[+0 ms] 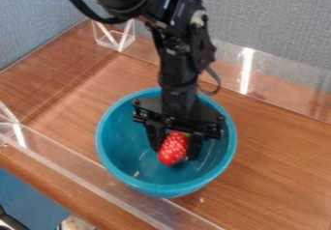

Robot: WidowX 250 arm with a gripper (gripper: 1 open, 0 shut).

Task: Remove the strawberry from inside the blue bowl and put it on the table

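The teal-blue bowl [130,161] sits near the front edge of the reddish-brown wooden table [65,94]. My gripper [175,142] points straight down into the bowl and is shut on the small red strawberry [173,151]. The berry hangs inside the bowl, below its rim, between the black fingers. Whether it touches the bowl's floor I cannot tell. Its green top is partly hidden by the gripper.
Low clear acrylic walls [278,74] edge the table at the back, and another [52,147] runs along the front. A clear stand [116,33] sits at the back left. Bare wood lies left and right of the bowl.
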